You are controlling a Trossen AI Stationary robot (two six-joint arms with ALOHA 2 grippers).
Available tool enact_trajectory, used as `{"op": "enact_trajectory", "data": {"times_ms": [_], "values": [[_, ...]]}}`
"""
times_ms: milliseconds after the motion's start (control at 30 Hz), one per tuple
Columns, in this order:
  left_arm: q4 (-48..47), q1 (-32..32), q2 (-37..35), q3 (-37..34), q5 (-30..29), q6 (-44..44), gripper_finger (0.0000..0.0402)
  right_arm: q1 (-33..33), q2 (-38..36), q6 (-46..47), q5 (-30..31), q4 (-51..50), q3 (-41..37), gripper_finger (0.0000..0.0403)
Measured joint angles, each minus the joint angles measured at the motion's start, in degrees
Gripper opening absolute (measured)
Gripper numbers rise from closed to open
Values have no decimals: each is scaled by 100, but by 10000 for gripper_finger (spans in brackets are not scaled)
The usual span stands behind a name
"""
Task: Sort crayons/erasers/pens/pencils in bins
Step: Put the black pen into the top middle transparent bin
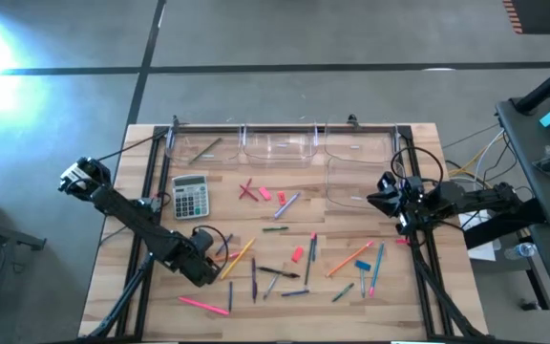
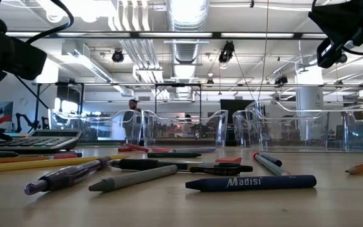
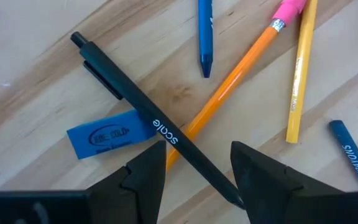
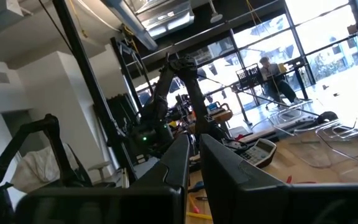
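Observation:
My left gripper point(image 3: 197, 171) points down at the table's near left point(image 1: 213, 270). It is open, with one finger on each side of a black pen point(image 3: 135, 102). The pen lies flat across an orange pencil point(image 3: 241, 68), next to a blue eraser point(image 3: 107, 138). A yellow pencil point(image 3: 300, 74) and two blue crayons point(image 3: 205, 31) point(image 3: 353, 155) lie close by. My right gripper point(image 4: 194, 162) is shut and empty. It waits raised over the table's right edge point(image 1: 387, 196). Three clear bins point(image 1: 277, 143) stand along the far edge, and a fourth in front of the right one. My left gripper comes from above, its fingers slantwise across the pen near its tip end point(image 3: 219, 180). That end runs close under one finger point(image 3: 253, 177). I cannot tell whether the finger touches it. The pen lies flat on the table.
A grey calculator point(image 1: 190, 196) sits at the far left, near the bins. Several pencils, pens, crayons and erasers are scattered over the middle and near right of the table point(image 1: 304, 258). A pink pencil lies near the front edge.

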Motion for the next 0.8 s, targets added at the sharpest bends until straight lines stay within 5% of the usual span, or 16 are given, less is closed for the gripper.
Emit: {"op": "enact_trajectory", "data": {"times_ms": [800], "values": [[354,-9,363,-1,353,-114,166,0,25,0,1,13,0,31]]}}
